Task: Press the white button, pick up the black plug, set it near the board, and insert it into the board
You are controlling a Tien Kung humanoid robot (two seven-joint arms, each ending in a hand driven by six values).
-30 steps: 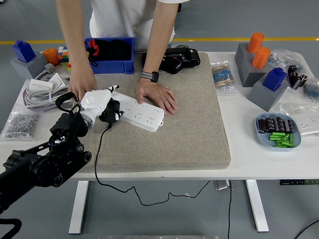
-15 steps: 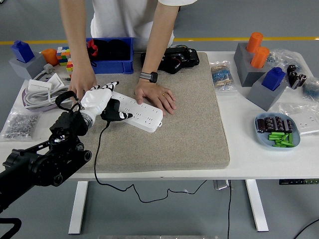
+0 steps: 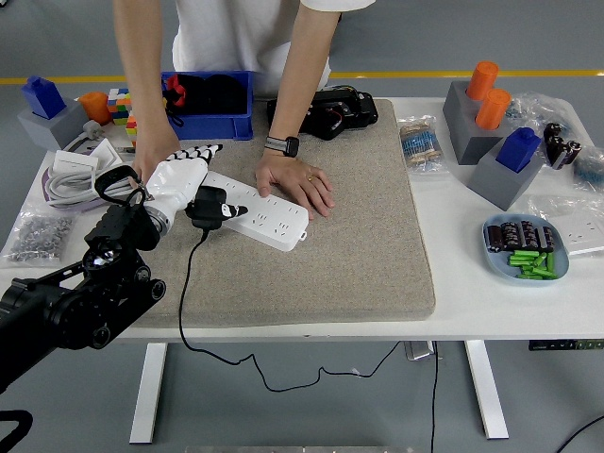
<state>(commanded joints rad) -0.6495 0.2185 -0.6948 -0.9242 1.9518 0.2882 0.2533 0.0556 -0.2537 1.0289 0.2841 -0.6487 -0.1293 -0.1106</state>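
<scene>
A white power strip (image 3: 260,213) lies at a slant on the grey mat (image 3: 330,226). My left hand (image 3: 182,182), in a white glove, is open around the black plug (image 3: 208,208), which sits at the strip's left end. The plug's black cord (image 3: 181,293) hangs over the table's near edge. A person at the far side rests one hand (image 3: 297,181) on the strip's far edge; the other hand (image 3: 151,156) is down behind my glove. The white button is not visible. My right arm is out of view.
A blue bin (image 3: 209,102) and a black device (image 3: 326,111) stand at the back. White adapters with cables (image 3: 71,175) and a bag of screws (image 3: 38,236) lie left. Grey blocks with orange and blue pieces (image 3: 495,132) and a blue dish of parts (image 3: 526,250) stand right.
My left hand has opened and drawn back slightly to the left, leaving the plug at the strip's left end. The person's hands have stayed in place.
</scene>
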